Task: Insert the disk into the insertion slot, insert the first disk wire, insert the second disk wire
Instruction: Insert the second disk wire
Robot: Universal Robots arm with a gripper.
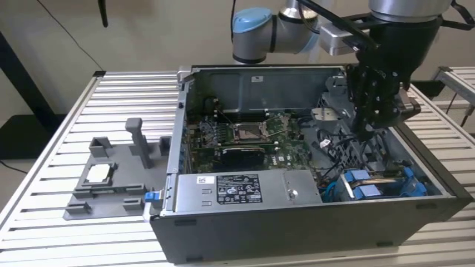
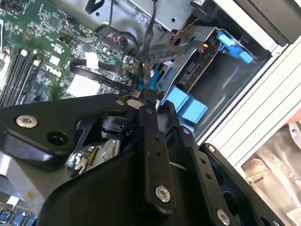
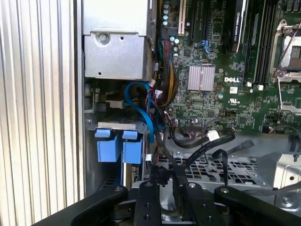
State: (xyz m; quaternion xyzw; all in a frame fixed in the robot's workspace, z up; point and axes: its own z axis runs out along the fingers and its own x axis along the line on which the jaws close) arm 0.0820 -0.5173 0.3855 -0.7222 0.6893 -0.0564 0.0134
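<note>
The disk [image 1: 379,186], in its blue carrier, lies in the insertion slot [image 1: 419,192] at the case's front corner on the exterior view's right. Its blue tabs [image 3: 117,147] show in the first wrist view, and its connector edge [image 2: 195,70] shows in the second wrist view. My gripper [image 1: 364,130] hangs inside the case, above and behind the disk. Its fingers [image 2: 146,106] are part open around a thin black disk wire [image 2: 149,52] that runs off toward the drive bay. In the first wrist view the gripper [image 3: 167,186] is at that black wire [image 3: 162,160] beside a blue wire [image 3: 141,110].
A grey metal box with a white sticker [image 1: 237,189] fills the case's front. The green motherboard [image 1: 245,133] lies behind it, with loose black cables [image 3: 207,141] nearby. A grey plastic fixture with posts [image 1: 111,178] stands on the slatted table [image 1: 59,139] at the exterior view's left.
</note>
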